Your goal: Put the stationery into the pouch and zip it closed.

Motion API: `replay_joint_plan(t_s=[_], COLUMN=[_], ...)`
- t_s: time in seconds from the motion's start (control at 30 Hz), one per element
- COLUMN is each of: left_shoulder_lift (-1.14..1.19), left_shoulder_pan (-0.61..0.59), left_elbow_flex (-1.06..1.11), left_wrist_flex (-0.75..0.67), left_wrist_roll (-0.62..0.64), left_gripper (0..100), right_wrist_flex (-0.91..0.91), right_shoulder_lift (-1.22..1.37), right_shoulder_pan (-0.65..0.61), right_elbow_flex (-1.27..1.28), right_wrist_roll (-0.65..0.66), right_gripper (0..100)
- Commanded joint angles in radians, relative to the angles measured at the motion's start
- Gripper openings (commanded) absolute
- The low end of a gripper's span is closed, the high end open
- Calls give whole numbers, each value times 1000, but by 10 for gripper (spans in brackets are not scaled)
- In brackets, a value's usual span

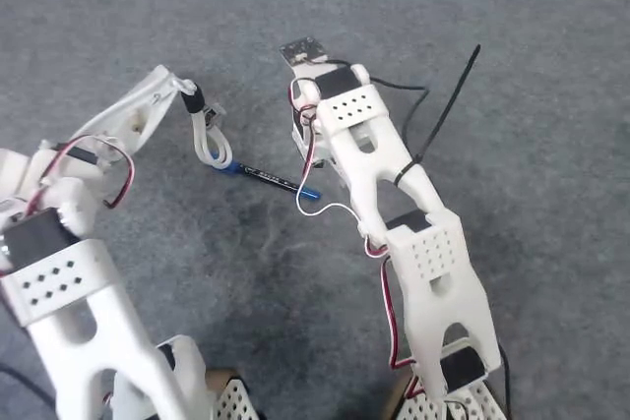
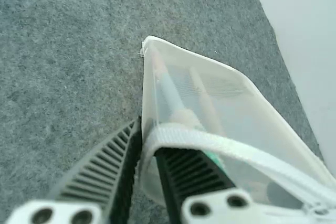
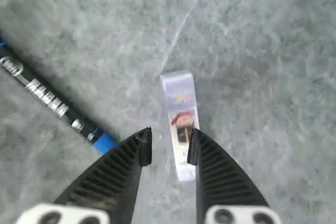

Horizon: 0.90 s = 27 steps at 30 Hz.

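My left gripper [image 2: 149, 169] is shut on the rim of a translucent white pouch [image 2: 210, 103], held off the grey mat; pencils show through its wall. In the high view the pouch [image 1: 157, 95] hangs at the left arm's end, with a white loop [image 1: 213, 145] dangling from it. A small white eraser [image 3: 181, 121] with a printed picture lies on the mat. My right gripper [image 3: 169, 148] is open around it, one finger on each side. A black pen with blue ends [image 3: 47, 100] lies beside it, and in the high view the pen [image 1: 268, 178] lies between the two arms.
Grey felt mat [image 1: 512, 164] covers the table, with open room to the right and near the front. A black cable [image 1: 448, 105] runs off the right arm. A small grey board [image 1: 302, 49] sits beyond that arm.
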Motion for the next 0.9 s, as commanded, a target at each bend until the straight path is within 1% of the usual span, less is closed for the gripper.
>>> replay_joint_plan(t_s=[0.0, 0.17, 0.23, 0.33, 0.4, 0.53, 0.73, 0.87], left_shoulder_lift=[-6, -6, -6, -6, -6, -6, -6, -6], left_shoulder_pan=[-8, -8, -8, -8, -8, -8, -8, -8], left_elbow_flex=[-54, -54, -54, -53, -53, -53, -54, -54], left_wrist_flex=[-37, -37, -37, -37, -37, -37, -37, -37], left_wrist_roll=[11, 11, 11, 11, 11, 11, 11, 11], left_gripper=[10, 10, 10, 10, 10, 10, 10, 10], right_wrist_flex=[-67, -74, -68, -73, -59, 15, 174, 231], right_shoulder_lift=[28, 61, 64, 59, 51, 22, -56, -111], right_shoulder_pan=[-12, -18, -16, -12, -12, -16, -50, -76], right_elbow_flex=[-61, -63, -63, -61, -61, -89, -152, -153], right_wrist_roll=[14, 18, 57, 80, 80, 83, 84, 84], right_gripper=[101, 97, 92, 6, 17, 7, 7, 7])
